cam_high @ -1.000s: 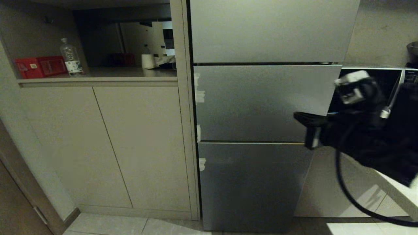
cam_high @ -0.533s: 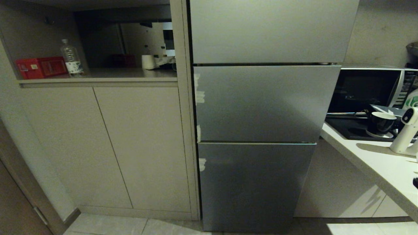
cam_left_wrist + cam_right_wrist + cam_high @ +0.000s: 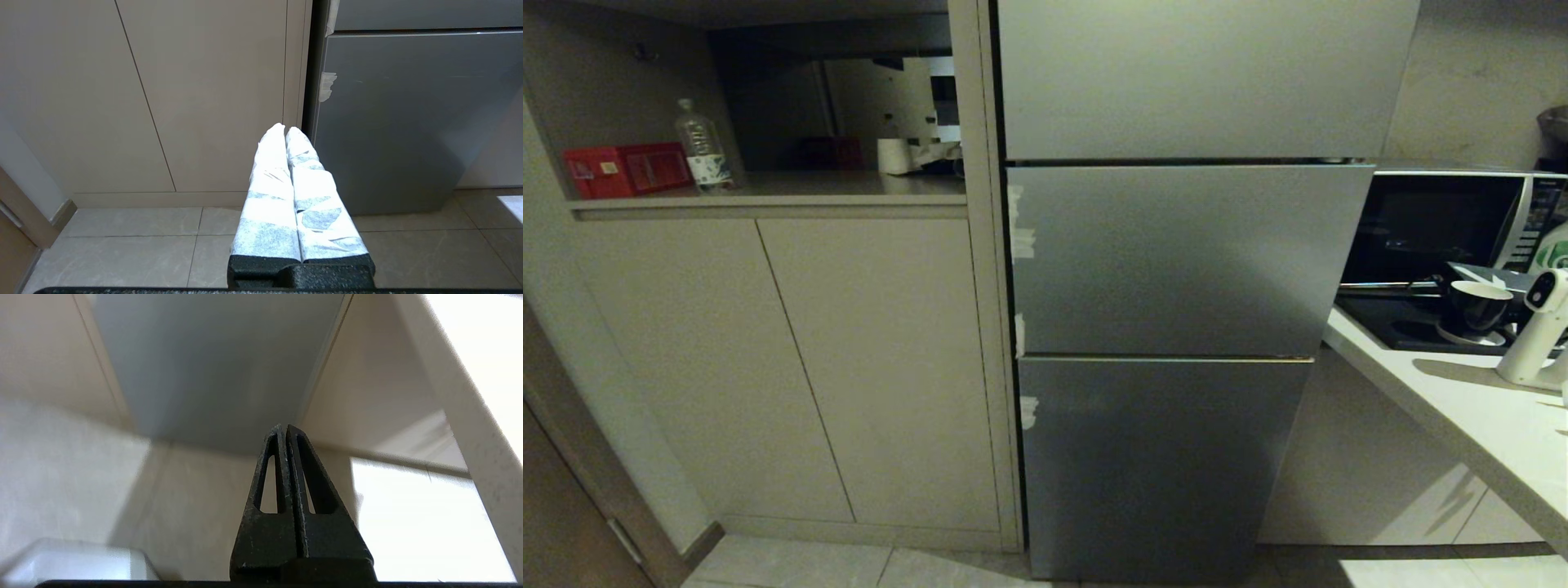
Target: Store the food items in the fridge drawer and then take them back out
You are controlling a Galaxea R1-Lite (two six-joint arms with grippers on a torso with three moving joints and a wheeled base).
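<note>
Your right arm dropped out of the head view, where a second ago it crossed the fridge front. Its right claw point(image 3: 286, 430) was pressed shut and empty, at about counter height. Your left claw point(image 3: 285, 130) was also shut on nothing, pointing at the fridge point(image 3: 1176, 261). All fridge fronts were closed, so the fridge drawer and the food items were hidden. I judge the task looked finished.

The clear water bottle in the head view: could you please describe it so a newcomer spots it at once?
Left of the grey fridge is an open shelf above beige cabinet doors. The water bottle stands upright beside a red box, the only tall transparent thing there.
</note>
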